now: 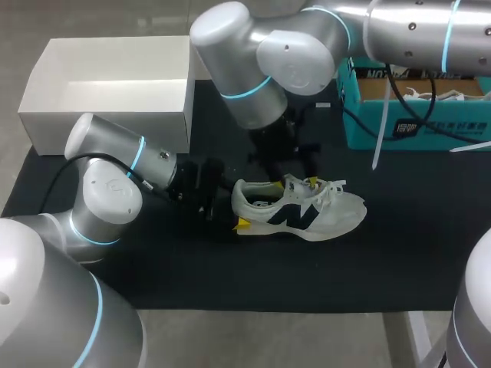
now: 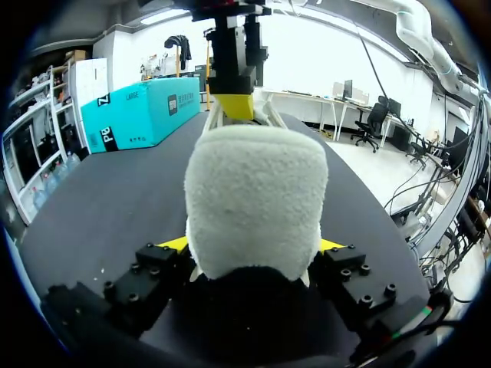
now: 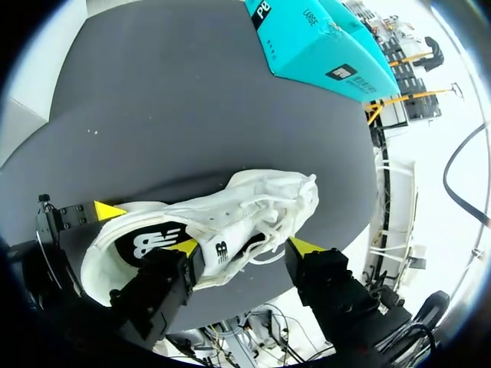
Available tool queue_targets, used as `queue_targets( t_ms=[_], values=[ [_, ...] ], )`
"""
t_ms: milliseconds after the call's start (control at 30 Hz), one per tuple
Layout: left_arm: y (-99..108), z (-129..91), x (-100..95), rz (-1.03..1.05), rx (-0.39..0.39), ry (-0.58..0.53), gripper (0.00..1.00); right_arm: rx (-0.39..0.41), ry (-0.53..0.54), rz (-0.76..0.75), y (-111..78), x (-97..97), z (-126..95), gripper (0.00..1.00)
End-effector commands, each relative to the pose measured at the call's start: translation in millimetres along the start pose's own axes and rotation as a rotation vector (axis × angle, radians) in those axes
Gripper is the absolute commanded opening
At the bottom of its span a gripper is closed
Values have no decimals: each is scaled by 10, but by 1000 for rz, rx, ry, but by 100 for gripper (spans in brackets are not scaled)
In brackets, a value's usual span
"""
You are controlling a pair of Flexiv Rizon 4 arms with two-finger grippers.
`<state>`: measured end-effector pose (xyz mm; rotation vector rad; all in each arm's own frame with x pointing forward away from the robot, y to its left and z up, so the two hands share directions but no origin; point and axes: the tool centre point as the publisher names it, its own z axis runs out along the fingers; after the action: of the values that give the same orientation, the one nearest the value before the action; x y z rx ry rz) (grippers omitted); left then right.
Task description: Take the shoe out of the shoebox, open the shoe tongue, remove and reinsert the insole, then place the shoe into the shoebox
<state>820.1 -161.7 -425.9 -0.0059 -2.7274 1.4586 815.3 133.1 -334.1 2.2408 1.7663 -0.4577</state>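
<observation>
A: Starting with the biggest?

B: Black tabletop point(image 1: 383, 261), spread under everything.

A: Then the arms?

B: Left arm point(image 1: 107, 192): comes in from the near left and lies low over the tabletop, pointing right. Right arm point(image 1: 261, 54): comes in from the far right, reaches past the middle and bends down toward the near side.

A: Boxes next?

B: White box point(image 1: 107, 126) at the far left corner, open on top, with bare white walls. Teal box point(image 1: 414, 134) at the far right, also open, well apart from the white one.

A: And the shoe point(image 1: 307, 211)?

B: Out on the tabletop near the middle, between the two boxes and inside neither. Stands upright on its sole, toe to the right, heel to the left. White, with a dark mark on the side and loose laces.

A: Left gripper point(image 2: 252, 247)?

B: Clamps the heel. Presses yellow fingers point(image 2: 173, 245) against both sides of it, spread no wider than the heel itself.

A: Right gripper point(image 3: 245, 247)?

B: Hangs over the lacing, pointing down. Keeps its fingers point(image 3: 307, 247) parted, straddling the tongue and the laces. Touches the shoe's opening beside the tongue with one tip; leaves the other just clear, with only a lace loop in the gap. Holds nothing.
</observation>
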Motion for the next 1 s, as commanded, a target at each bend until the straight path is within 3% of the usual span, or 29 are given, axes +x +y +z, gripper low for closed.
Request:
queue_targets(
  t_ms=[33,333,1000],
  values=[
    [10,1,-7,-1,-4,-1,0,2,12,-5,22,-26,34,0],
    [10,1,-7,-1,-4,-1,0,1,47,4,14,-112,34,0],
    [10,1,-7,-1,-4,-1,0,-3,49,137,-79,-839,32,0]
  ],
)
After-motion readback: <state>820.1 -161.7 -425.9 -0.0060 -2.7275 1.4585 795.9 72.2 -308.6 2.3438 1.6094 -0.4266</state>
